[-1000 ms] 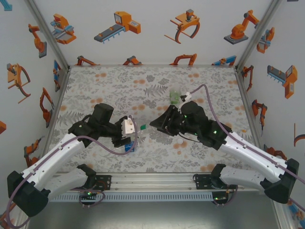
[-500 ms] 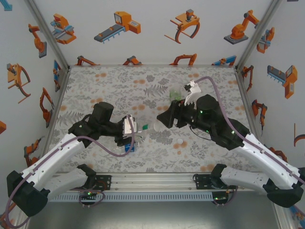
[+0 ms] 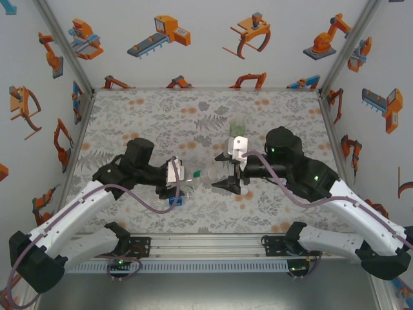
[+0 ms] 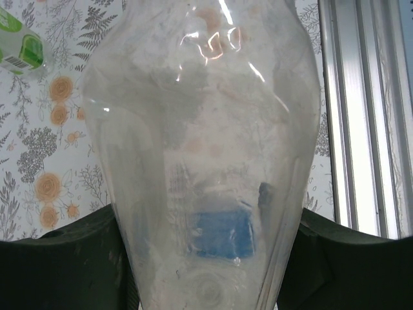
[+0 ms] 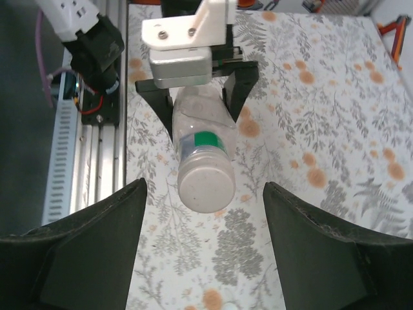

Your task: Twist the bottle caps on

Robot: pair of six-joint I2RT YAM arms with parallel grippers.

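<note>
Cap [image 5: 205,187], apparently on bottle [image 5: 199,126], sits just before the parted right tool [image 5: 203,194].

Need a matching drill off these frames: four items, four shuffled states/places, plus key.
1. left end effector
2. right end effector
3. cap
4. green-tinted bottle

A. open, holding nothing
B. at the back of the table
C. shut on the clear bottle
D. on the clear bottle's mouth

Pairs: 1-C, 2-A, 3-D, 4-B
</note>
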